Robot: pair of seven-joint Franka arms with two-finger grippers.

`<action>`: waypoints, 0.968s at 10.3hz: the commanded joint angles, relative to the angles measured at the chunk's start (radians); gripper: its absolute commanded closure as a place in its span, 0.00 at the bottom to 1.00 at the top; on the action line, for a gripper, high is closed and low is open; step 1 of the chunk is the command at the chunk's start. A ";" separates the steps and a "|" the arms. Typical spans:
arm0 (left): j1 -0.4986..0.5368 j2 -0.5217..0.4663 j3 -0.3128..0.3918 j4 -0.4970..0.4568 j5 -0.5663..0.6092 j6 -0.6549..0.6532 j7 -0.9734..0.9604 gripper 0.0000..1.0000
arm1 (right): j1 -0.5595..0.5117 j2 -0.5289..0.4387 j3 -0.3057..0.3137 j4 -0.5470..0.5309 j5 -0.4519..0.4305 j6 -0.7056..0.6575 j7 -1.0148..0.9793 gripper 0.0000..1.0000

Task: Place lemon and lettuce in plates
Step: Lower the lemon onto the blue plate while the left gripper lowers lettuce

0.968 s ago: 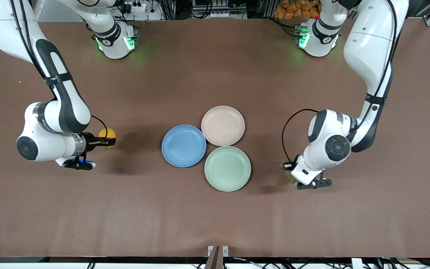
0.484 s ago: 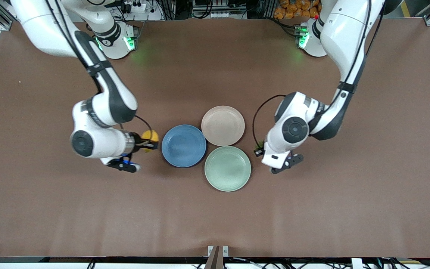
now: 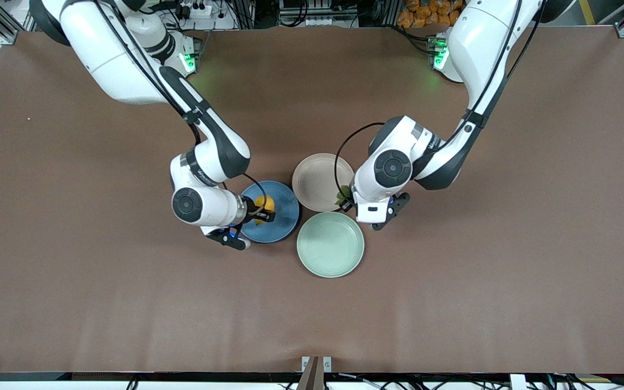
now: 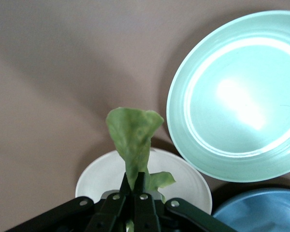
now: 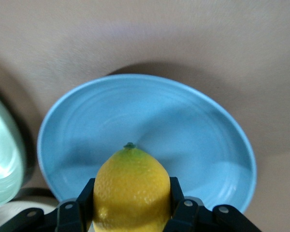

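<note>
My right gripper (image 3: pixel 265 210) is shut on the yellow lemon (image 3: pixel 265 203) and holds it over the blue plate (image 3: pixel 285 216); in the right wrist view the lemon (image 5: pixel 131 189) sits between the fingers above the blue plate (image 5: pixel 193 125). My left gripper (image 3: pixel 344 199) is shut on the green lettuce leaf (image 3: pixel 343 193) over the edge of the beige-pink plate (image 3: pixel 317 181). In the left wrist view the leaf (image 4: pixel 133 137) stands up from the closed fingers over the pale plate (image 4: pixel 96 179).
A mint-green plate (image 3: pixel 330 244) lies nearest the front camera, touching the other two plates; it also shows in the left wrist view (image 4: pixel 237 96). Bare brown table surrounds the plates.
Both arms have swung inward toward the plates. The right gripper carried the lemon over the blue plate; the left gripper carried the lettuce to the beige-pink plate's edge.
</note>
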 commanded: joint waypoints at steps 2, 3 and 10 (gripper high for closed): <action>-0.061 -0.001 -0.010 -0.009 -0.021 0.005 -0.231 1.00 | -0.005 0.045 0.012 0.036 0.018 -0.004 0.009 0.89; -0.063 0.009 -0.012 -0.008 -0.020 0.020 -0.259 1.00 | -0.012 0.042 0.023 0.038 0.018 -0.007 0.012 0.02; -0.046 -0.003 0.000 0.077 0.002 0.078 -0.242 0.00 | -0.195 -0.146 0.021 0.162 -0.005 -0.373 -0.054 0.00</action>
